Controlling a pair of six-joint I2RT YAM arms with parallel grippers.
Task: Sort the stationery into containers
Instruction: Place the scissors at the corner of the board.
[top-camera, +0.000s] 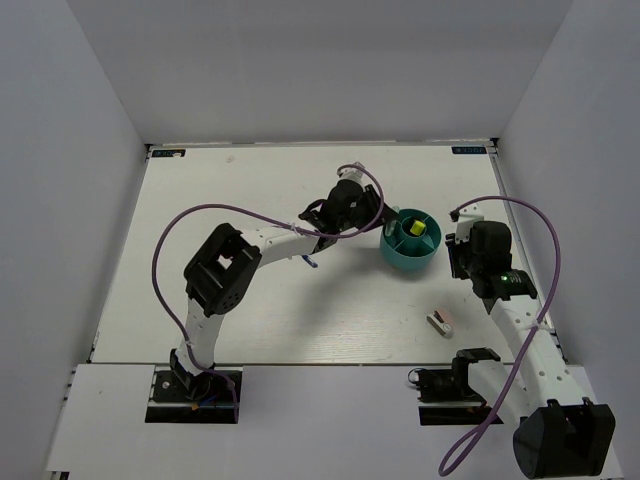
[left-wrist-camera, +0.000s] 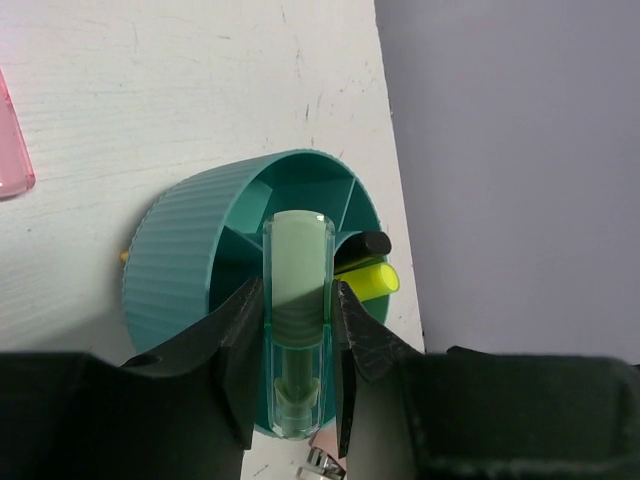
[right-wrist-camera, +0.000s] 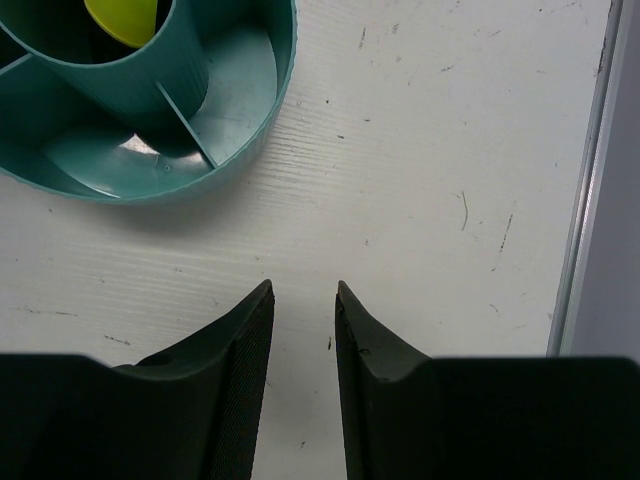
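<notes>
My left gripper (left-wrist-camera: 296, 288) is shut on a mint green marker (left-wrist-camera: 298, 270) and holds it over the round teal organiser (left-wrist-camera: 180, 260). A black marker and a yellow highlighter (left-wrist-camera: 368, 282) stand in one of the organiser's compartments. In the top view the left gripper (top-camera: 380, 226) is at the organiser's (top-camera: 395, 255) left rim. My right gripper (right-wrist-camera: 304, 288) is open and empty, low over the table just right of the organiser (right-wrist-camera: 240, 140); it also shows in the top view (top-camera: 462, 252). A pink marker (left-wrist-camera: 12, 140) lies on the table. A pink-white block (top-camera: 441, 321) lies near the front right.
A thin blue pen (top-camera: 312, 262) pokes out from under the left forearm. The table's right edge rail (right-wrist-camera: 590, 180) runs close beside the right gripper. White walls enclose the table on three sides.
</notes>
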